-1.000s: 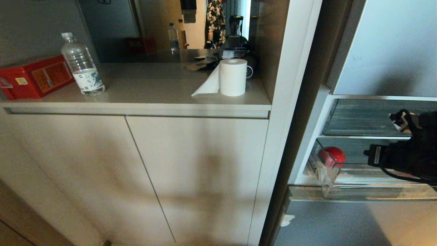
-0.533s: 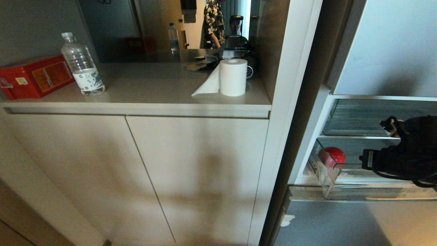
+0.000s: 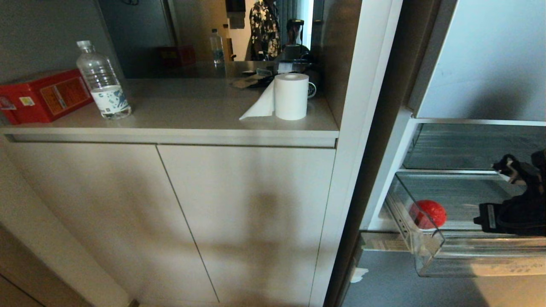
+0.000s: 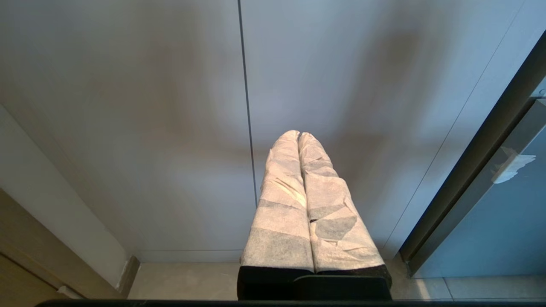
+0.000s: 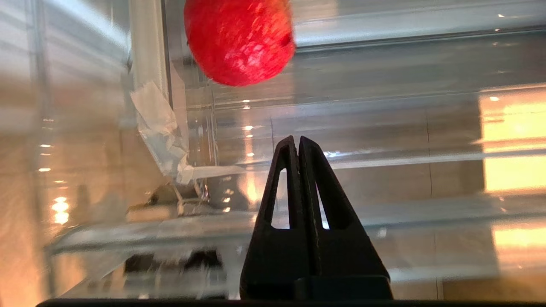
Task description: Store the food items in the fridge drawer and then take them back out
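Observation:
One round red food item (image 3: 428,214) lies at the left end of the clear fridge drawer (image 3: 469,261), which stands pulled out from the silver-blue fridge. My right arm (image 3: 512,213) reaches over the drawer's right part from the picture's edge. In the right wrist view the right gripper (image 5: 297,138) is shut with nothing in it, its black tips over the drawer's clear plastic (image 5: 384,162), and the red food item (image 5: 239,40) sits beyond them, apart. My left gripper (image 4: 297,134), wrapped in white, is shut and parked in front of the cabinet doors.
A clear-fronted compartment (image 3: 460,147) sits above the drawer. Left of the fridge, a counter (image 3: 192,111) carries a paper roll (image 3: 291,96), a water bottle (image 3: 103,81) and a red box (image 3: 45,96). A person (image 3: 264,30) shows at the back.
The drawer has slid out toward me, carrying the red food item with it. My right arm has dropped lower and drawn back toward the right edge.

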